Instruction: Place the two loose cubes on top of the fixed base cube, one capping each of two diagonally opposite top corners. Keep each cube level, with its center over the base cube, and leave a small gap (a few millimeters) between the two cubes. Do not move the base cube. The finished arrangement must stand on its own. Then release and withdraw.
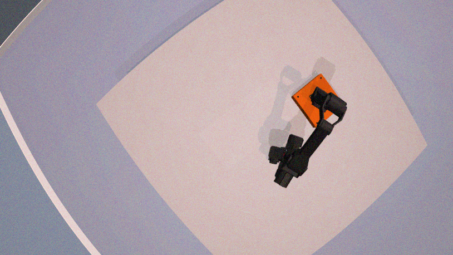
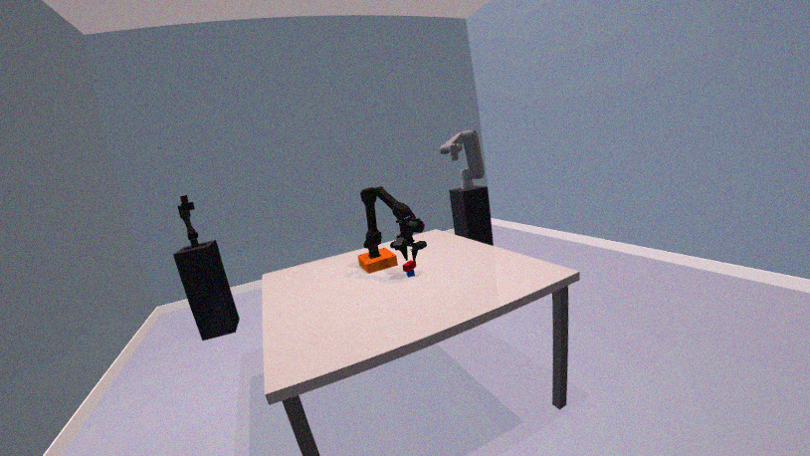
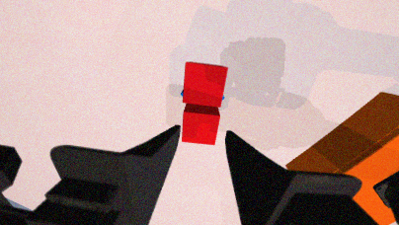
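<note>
Two red cubes sit on the blue base cube, of which only small corners show in the wrist view. The far red cube is just beyond the near red cube; any gap between them cannot be made out. In the exterior view the red cubes merge into one patch above the blue. My gripper is open, its fingertips standing on either side of the near red cube with a narrow space at each side. In the top view the arm hides the cubes and fingertips.
The orange arm base stands close to the cubes, on the right in the wrist view. The pale table carries everything. Two black pedestals with other arms stand beyond the table.
</note>
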### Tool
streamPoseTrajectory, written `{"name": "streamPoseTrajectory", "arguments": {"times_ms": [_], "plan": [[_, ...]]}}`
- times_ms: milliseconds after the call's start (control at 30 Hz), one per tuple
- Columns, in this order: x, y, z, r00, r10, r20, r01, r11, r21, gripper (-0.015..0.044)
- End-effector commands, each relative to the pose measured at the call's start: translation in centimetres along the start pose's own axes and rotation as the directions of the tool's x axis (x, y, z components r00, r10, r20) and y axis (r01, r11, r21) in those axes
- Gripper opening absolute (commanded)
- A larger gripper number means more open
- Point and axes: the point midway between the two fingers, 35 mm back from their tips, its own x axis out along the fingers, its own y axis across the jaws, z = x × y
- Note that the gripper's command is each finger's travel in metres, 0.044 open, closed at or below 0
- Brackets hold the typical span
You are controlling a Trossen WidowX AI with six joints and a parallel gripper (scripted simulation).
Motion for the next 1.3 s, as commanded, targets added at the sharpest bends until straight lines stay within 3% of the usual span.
{"name": "streamPoseTrajectory", "arguments": {"times_ms": [0, 1133, 1267], "plan": [[-0.8, 0.3, 0.1, 1.000, 0.012, 0.002, -0.012, 1.000, 0.003, 0.0205], [-4.7, 0.2, 0.0, 1.000, 0.012, 0.002, -0.012, 1.000, 0.003, 0.0205], [-5.2, 0.1, 0.0, 1.000, 0.006, 0.001, -0.006, 1.000, -0.001, 0.0310]]}}
